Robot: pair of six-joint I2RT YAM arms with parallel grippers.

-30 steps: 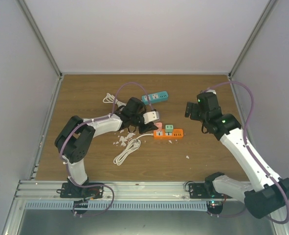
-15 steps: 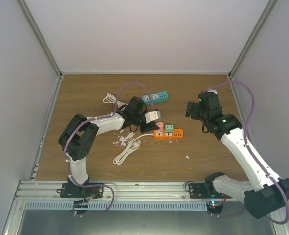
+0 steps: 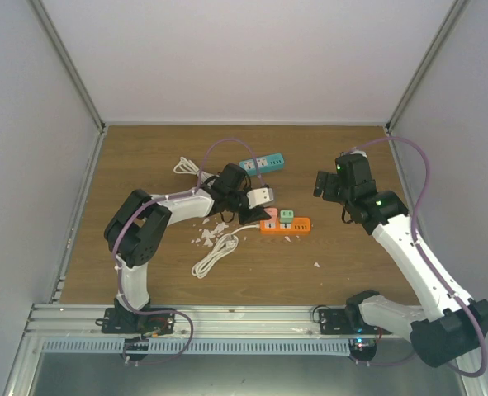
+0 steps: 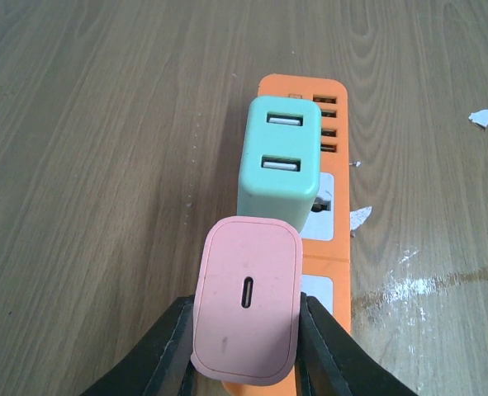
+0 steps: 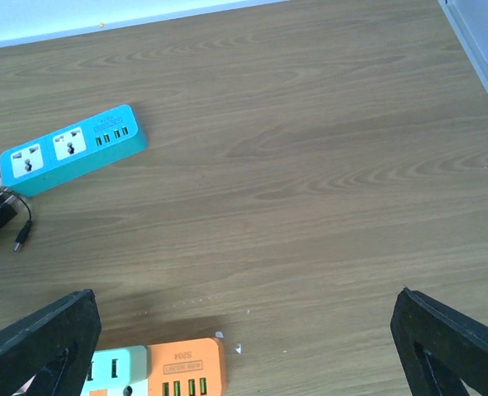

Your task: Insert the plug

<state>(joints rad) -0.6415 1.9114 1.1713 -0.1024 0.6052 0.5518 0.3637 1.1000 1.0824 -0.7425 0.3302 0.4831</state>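
Wooden table (image 3: pixel 343 157) is carrying an orange power strip (image 4: pixel 326 260) with a mint charger (image 4: pixel 280 157) already sitting in one of its sockets. Left gripper (image 4: pixel 245 346) is clamping a pink plug (image 4: pixel 246 309) by its two sides and holding it over the strip's near socket, just beside the mint charger. Prongs are hiding under the plug body, so can't tell if they are entering the holes. Right gripper (image 5: pixel 244 346) is hanging wide open over bare wood, apart from the strip, gripping nothing. A blue power strip (image 5: pixel 70 150) and a white cable (image 3: pixel 215 254) are lying off to the side, looking uninvolved. Judging progress: pickup and carry are looking done, while final lining up, pushing down and letting go are looking left to do.
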